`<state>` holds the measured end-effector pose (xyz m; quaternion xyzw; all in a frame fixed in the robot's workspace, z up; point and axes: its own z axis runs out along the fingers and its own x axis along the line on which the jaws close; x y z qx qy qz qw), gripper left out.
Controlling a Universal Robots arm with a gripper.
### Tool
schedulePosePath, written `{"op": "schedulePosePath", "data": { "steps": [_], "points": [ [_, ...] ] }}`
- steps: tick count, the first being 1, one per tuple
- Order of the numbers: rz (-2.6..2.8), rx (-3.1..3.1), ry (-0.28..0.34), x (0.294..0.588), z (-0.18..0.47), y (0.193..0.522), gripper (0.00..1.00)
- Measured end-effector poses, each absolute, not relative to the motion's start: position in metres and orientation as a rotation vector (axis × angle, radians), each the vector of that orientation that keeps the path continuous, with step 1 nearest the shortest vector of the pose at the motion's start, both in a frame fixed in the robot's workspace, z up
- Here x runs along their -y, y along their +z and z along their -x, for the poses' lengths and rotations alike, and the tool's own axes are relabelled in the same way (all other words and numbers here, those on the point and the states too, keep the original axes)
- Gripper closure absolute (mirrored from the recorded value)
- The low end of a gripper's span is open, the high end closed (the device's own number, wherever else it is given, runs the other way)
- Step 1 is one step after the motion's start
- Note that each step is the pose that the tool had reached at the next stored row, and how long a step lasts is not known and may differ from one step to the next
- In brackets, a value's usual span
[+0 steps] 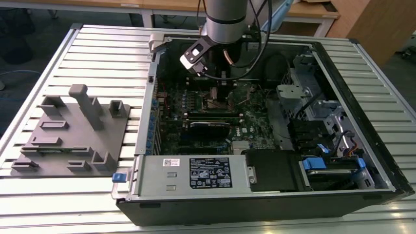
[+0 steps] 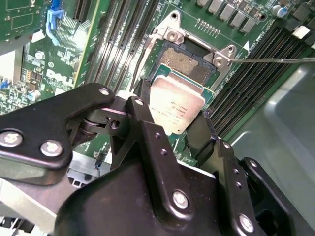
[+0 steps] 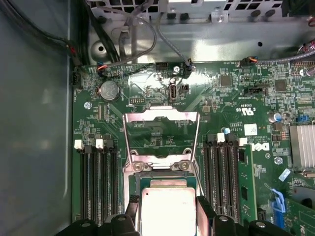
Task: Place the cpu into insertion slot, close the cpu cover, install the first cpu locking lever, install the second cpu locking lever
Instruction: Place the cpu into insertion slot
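Observation:
My gripper (image 2: 174, 112) is shut on the cpu (image 2: 176, 101), a flat square chip with a dull silver top, held by two opposite edges between the black fingers (image 2: 142, 110). The chip hangs tilted over the insertion slot (image 2: 188, 61), whose dark centre and silver rim show just beyond it; I cannot tell if they touch. In the first wrist view the cpu (image 3: 167, 211) sits between the fingers (image 3: 132, 212), and the cpu cover (image 3: 162, 117) is swung open past the socket. A thin locking lever (image 2: 275, 60) sticks out sideways. In the exterior view the gripper (image 1: 217, 95) reaches down into the case.
Black memory slots (image 3: 101, 182) flank the socket on both sides. The open computer case (image 1: 364, 112) holds drive bays, cables and a power supply (image 1: 195, 173). A grey fixture plate (image 1: 71, 136) lies on the slatted table at the exterior view's left.

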<state>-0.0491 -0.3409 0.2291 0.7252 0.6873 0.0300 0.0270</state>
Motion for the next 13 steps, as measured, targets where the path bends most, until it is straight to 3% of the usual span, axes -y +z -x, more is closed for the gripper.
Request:
{"op": "schedulePosePath", "data": {
  "steps": [13],
  "points": [
    [-2.235,-2.128,0.093,0.34,0.0497,0.2269,0.46]
  ]
}}
